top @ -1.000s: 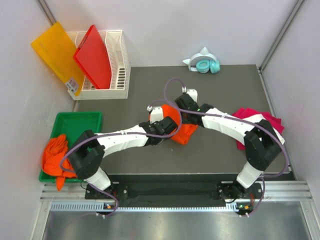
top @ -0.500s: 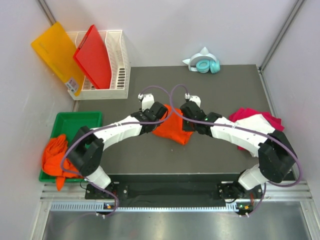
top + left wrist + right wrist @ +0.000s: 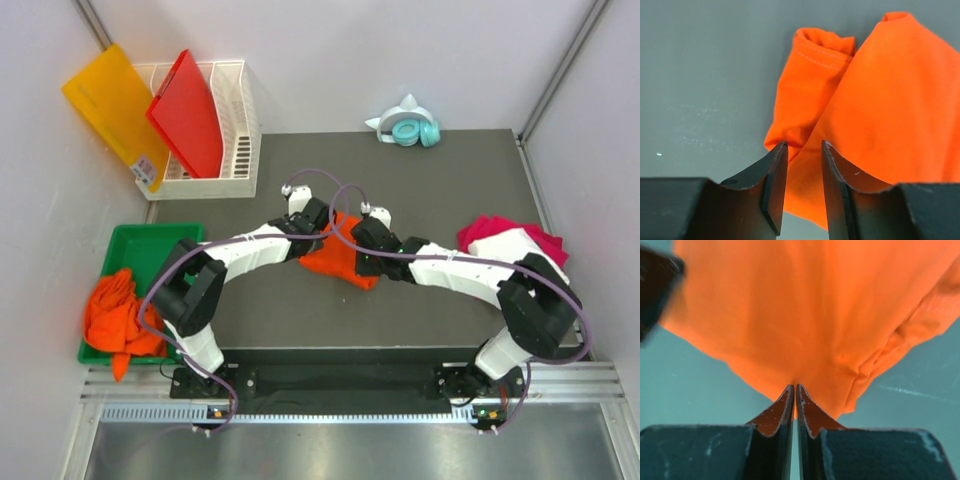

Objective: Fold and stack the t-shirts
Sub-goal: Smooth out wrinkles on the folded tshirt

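A bright orange t-shirt lies bunched on the dark mat in the middle of the table. My left gripper is at its far left edge, and in the left wrist view its jaws stand a little apart over the orange t-shirt, with a sleeve hem just beyond the tips. My right gripper is at the shirt's right side. In the right wrist view its jaws are pressed together on the near edge of the orange t-shirt. A magenta t-shirt with a white t-shirt on it lies at the right.
A green tray at the left holds a heap of orange t-shirts. A white basket at the back left carries a red board, with a yellow board beside it. Teal headphones sit at the back.
The right gripper has closed onto the orange shirt's edge and moved toward the front of the table. The left gripper has moved from above the shirt to its far left edge, its opening unchanged.
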Motion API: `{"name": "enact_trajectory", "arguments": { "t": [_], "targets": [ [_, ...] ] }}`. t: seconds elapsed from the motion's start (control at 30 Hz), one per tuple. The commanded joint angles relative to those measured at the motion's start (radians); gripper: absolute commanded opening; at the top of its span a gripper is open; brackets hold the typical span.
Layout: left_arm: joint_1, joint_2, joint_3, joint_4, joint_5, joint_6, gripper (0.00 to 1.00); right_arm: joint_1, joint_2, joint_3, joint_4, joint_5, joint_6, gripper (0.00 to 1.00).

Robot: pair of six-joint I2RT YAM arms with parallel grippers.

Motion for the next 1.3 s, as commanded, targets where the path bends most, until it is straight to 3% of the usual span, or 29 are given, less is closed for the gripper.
{"name": "enact_trajectory", "arguments": {
  "t": [0.0, 0.4, 0.7, 0.83, 1.1, 1.27],
  "targets": [
    [0.015, -0.013, 0.027, 0.031, 0.005, 0.009, 0.38, 0.033, 0.019, -0.046, 0.038, -0.025, 0.025, 0.05],
    [0.025, -0.024, 0.056, -0.004, 0.0, 0.004, 0.38, 0.072, 0.079, -0.18, 0.042, -0.161, 0.015, 0.05],
    [0.025, -0.059, 0.162, -0.018, 0.012, 0.044, 0.39, 0.04, -0.159, 0.03, -0.118, 0.15, -0.02, 0.09],
    [0.025, -0.039, 0.167, -0.004, 0.058, 0.063, 0.39, -0.007, -0.177, 0.076, -0.142, 0.207, -0.038, 0.14],
    [0.023, 0.014, 0.069, 0.02, 0.161, 0.02, 0.38, -0.179, -0.02, 0.058, -0.097, 0.057, -0.003, 0.11],
    [0.023, 0.016, 0.017, 0.051, 0.195, 0.012, 0.38, -0.205, 0.096, 0.098, -0.067, 0.035, -0.012, 0.08]
  ]
}}
